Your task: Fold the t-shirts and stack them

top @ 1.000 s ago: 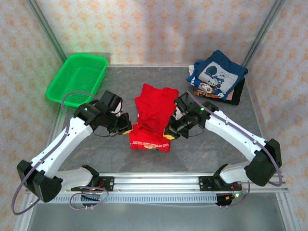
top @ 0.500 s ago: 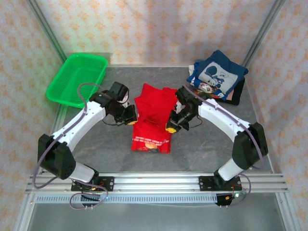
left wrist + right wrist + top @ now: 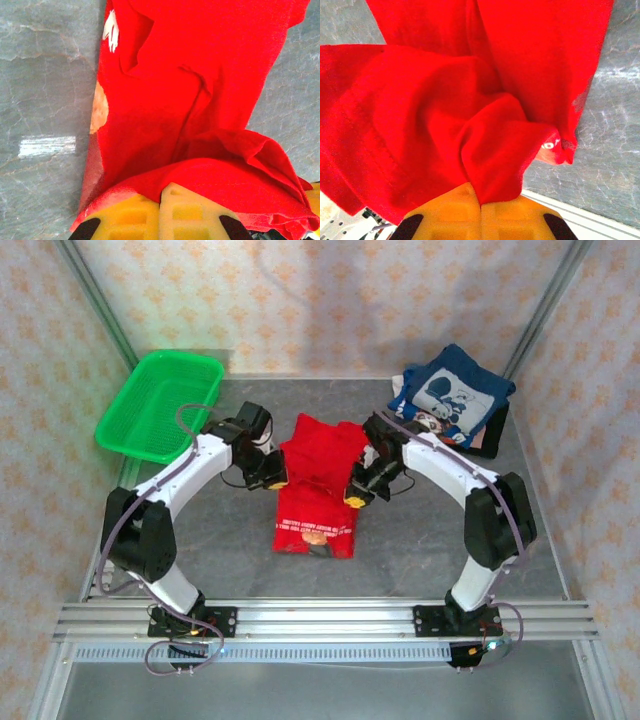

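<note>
Pinched shut on opposite edges of the red t-shirt (image 3: 318, 455) at mid-table by left gripper (image 3: 272, 480) and right gripper (image 3: 356, 496), probably for an even fold; folded t-shirts (image 3: 452, 400) stacked far right.

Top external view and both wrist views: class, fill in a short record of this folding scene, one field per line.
shirt in work: bright red cloth t-shirt, partly folded, mid-table
left fingers: shut on the red t-shirt
right fingers: shut on the red t-shirt
stack: folded t-shirts, navy one on top, far right
basket: green plastic basket, far left
</note>
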